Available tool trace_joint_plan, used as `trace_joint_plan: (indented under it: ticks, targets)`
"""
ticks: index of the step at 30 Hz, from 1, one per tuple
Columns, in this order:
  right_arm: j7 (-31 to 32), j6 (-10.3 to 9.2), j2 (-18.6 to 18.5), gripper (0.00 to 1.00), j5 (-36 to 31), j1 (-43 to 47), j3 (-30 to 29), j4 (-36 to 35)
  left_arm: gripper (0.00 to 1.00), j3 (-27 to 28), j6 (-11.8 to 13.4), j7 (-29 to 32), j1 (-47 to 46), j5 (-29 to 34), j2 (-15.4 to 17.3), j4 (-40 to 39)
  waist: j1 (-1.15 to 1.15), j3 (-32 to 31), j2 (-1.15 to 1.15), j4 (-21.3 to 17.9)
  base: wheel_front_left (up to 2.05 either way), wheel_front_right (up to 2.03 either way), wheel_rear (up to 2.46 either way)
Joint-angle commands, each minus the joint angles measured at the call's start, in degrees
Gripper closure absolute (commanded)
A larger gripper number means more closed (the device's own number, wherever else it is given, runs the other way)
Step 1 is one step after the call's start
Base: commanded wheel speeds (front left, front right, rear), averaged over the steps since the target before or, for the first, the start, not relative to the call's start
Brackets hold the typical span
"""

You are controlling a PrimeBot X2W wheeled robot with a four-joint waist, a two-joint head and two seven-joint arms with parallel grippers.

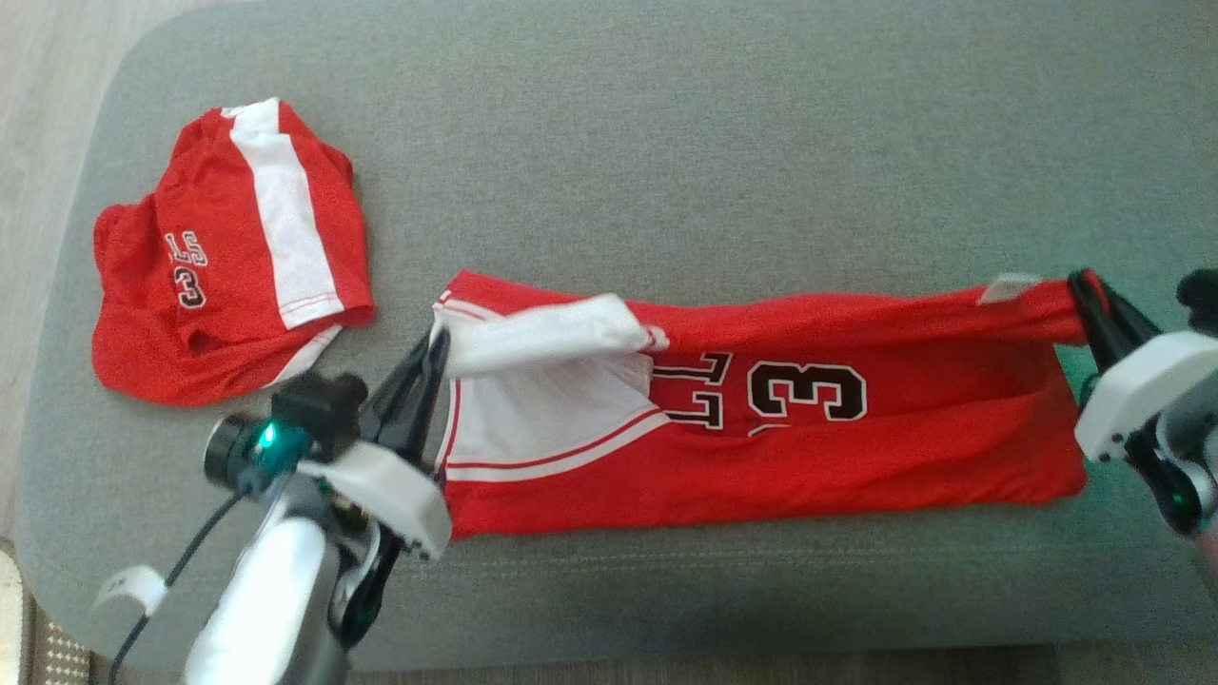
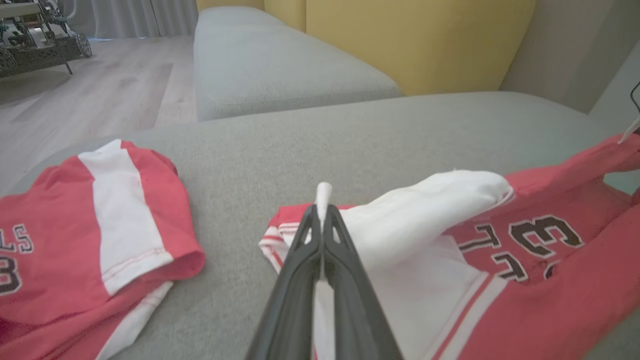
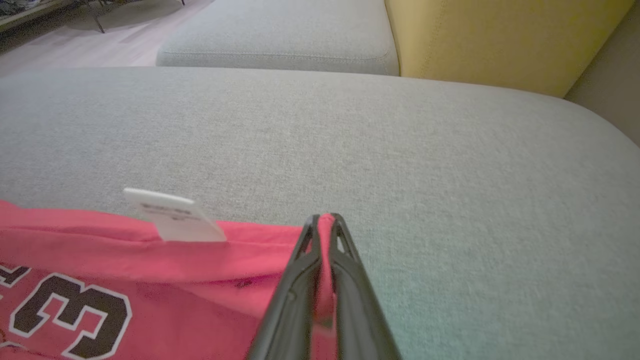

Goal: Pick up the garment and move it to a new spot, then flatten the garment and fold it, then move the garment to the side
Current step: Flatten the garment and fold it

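The red garment lies stretched across the grey cushion. The left gripper is clamped on its white-trimmed end, and the right gripper is pinched on the opposite red corner beside a white tag. A second red-and-white piece, perhaps shorts, lies crumpled near the left gripper, apart from the garment.

Left arm: the pale left forearm rises from the lower left of the head view, and its white left wrist casing carries the left hand, fingers pointing up and slightly right. The jaws are pressed together, pinching an edge of the garment. Right arm: the white right wrist casing enters at the right edge, and the right hand points up and left, jaws likewise clamped on cloth. In each wrist view the two dark fingers meet at their tips.
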Motion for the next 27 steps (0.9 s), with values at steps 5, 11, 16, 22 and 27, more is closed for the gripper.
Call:
trace_joint_plan:
  ticks: [5,11,16,22,27]
  targets:
    - [3.8,-0.01,-4.6,1.0,2.7,3.6,1.1,-5.0,1.0,0.3,-0.4,2.9,3.1,0.0,4.1,-6.2,0.0,-0.5,0.0,0.3,0.0,0.0,0.0]
    - [9.8,-0.01,-7.8,1.0,5.5,7.6,2.0,-9.9,1.0,-1.6,-0.7,6.0,6.8,-0.4,6.7,-10.1,0.0,-0.8,0.0,0.3,0.0,0.0,0.0]
    - [14.9,-0.01,-10.2,1.0,7.6,10.4,2.4,-14.1,1.0,-3.4,-0.9,7.5,8.5,-0.4,8.1,-11.3,0.0,-0.8,0.0,0.0,0.0,0.0,0.0]
    - [19.7,-0.01,-11.9,0.57,9.0,13.0,1.4,-17.9,1.0,-5.3,-1.0,9.0,9.2,-0.8,8.7,-10.9,0.0,-0.3,0.0,-0.2,0.0,0.0,0.0]
    - [20.8,-0.01,-12.0,0.0,9.2,14.5,-1.3,-19.4,0.0,-5.5,-0.6,8.9,9.0,-1.2,8.9,-9.5,0.0,-0.6,0.0,0.0,0.0,0.0,0.0]
